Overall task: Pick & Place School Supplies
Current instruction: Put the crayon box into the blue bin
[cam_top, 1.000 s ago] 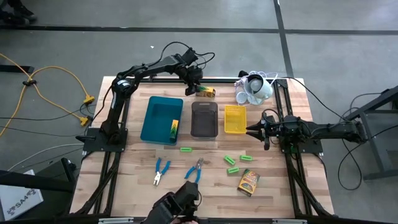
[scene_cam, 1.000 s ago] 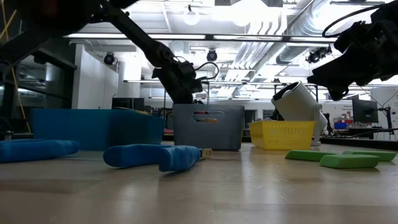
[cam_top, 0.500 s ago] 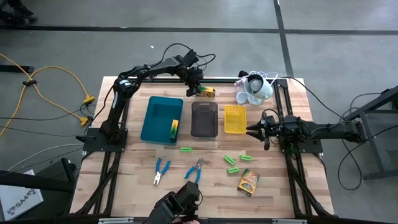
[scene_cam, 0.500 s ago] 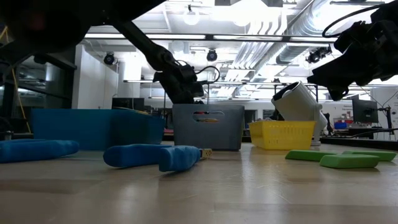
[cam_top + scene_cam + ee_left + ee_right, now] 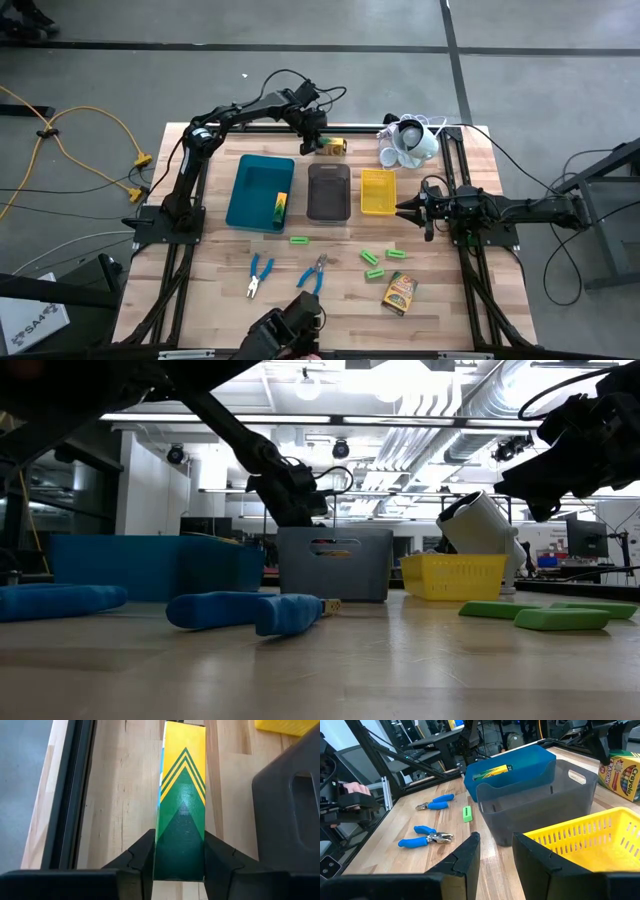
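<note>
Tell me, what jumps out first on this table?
At the far edge of the table, the left gripper has its jaws clamped on a yellow-and-green box. Three trays sit in a row mid-table: the teal tray, which holds another box, the grey tray and the yellow tray. Nearer the front lie two blue-handled pliers and green sticks.

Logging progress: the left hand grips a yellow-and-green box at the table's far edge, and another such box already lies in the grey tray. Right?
Not quite. The left hand does grip a yellow-and-green box at the far edge, but the other box lies in the teal tray, not the grey tray. The high view shows it.
</note>
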Available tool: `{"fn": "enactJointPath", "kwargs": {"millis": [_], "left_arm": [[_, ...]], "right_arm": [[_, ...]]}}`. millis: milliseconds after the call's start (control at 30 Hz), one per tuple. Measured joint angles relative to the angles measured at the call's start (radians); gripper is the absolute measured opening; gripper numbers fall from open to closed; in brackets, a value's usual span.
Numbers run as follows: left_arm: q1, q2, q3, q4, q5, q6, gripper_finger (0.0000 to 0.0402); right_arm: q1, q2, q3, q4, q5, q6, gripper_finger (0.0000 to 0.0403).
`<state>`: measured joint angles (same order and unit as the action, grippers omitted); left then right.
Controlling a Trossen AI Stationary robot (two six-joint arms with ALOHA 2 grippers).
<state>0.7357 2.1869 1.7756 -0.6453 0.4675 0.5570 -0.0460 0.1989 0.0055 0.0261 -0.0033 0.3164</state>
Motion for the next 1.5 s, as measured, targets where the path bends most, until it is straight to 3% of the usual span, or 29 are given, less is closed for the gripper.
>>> {"fn": "enactJointPath", "kwargs": {"millis": [267, 500, 767, 1100, 1300, 1500], "left_arm": [[-0.003, -0.025, 0.000, -0.004, -0.012, -0.024, 0.0114], [-0.015, -0.128, 0.000, -0.039, -0.110, -0.087, 0.0114], [-0.048, -0.289, 0.000, -0.264, -0.267, -0.295, 0.0114], [-0.087, -0.463, -0.004, -0.518, -0.344, -0.574, 0.0111], [-0.122, -0.579, -0.120, -0.549, -0.387, -0.719, 0.0110], [-0.157, -0.766, -0.351, -0.456, -0.438, -0.875, 0.0110]], "right_arm": [[0.000, 0.000, 0.000, 0.000, 0.000, 0.000, 0.0106], [0.000, 0.000, 0.000, 0.000, 0.000, 0.000, 0.0106], [0.000, 0.000, 0.000, 0.000, 0.000, 0.000, 0.0106], [0.000, 0.000, 0.000, 0.000, 0.000, 0.000, 0.0106], [0.000, 0.000, 0.000, 0.000, 0.000, 0.000, 0.0106], [0.000, 0.000, 0.000, 0.000, 0.000, 0.000, 0.0106]]}}
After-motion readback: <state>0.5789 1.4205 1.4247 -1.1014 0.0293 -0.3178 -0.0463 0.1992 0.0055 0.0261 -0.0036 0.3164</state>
